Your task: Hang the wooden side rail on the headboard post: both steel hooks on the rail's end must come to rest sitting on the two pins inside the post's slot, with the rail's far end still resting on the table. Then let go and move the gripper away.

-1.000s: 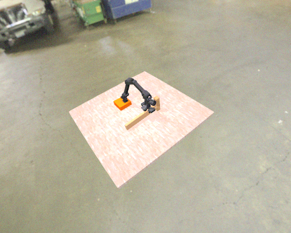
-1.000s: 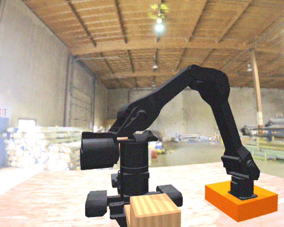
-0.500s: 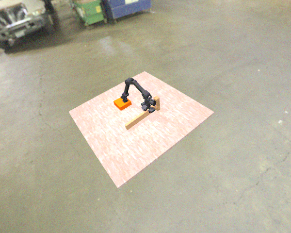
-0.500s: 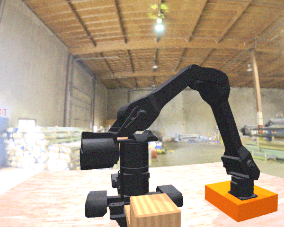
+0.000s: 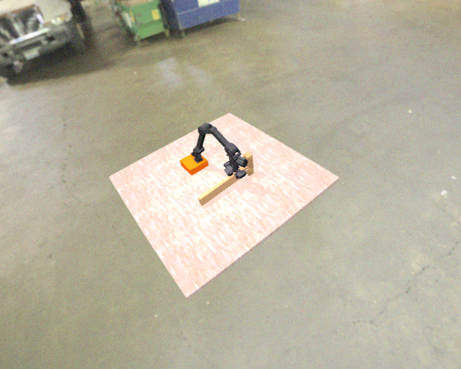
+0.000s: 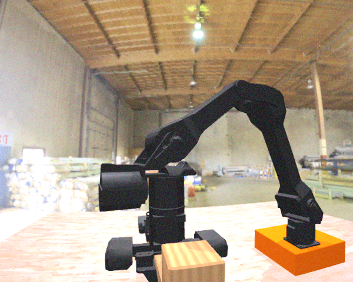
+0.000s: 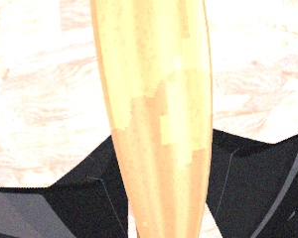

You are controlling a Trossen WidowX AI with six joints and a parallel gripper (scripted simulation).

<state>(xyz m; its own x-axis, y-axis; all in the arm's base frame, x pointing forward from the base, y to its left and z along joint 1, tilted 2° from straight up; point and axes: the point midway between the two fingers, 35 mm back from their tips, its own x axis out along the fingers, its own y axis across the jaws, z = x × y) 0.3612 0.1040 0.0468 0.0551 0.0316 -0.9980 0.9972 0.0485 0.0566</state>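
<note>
The wooden side rail (image 5: 217,191) (image 7: 156,99) runs from its far end, low at the table, up to my gripper (image 5: 235,174) (image 7: 149,131), which is shut on it near the post end. In the wrist view the rail passes between the two black fingers. The headboard post (image 5: 250,163) (image 6: 193,261) stands upright just beyond the gripper, and the rail's near end is close against it. In the exterior view the post hides most of the rail. The hooks, the slot and the pins are hidden, so I cannot tell whether the hooks sit on the pins.
The arm's base stands on an orange block (image 5: 191,164) (image 6: 319,258) on the pale wooden table top (image 5: 183,254) (image 6: 64,242). The arm arches over from the block to the rail. A concrete floor surrounds the table top.
</note>
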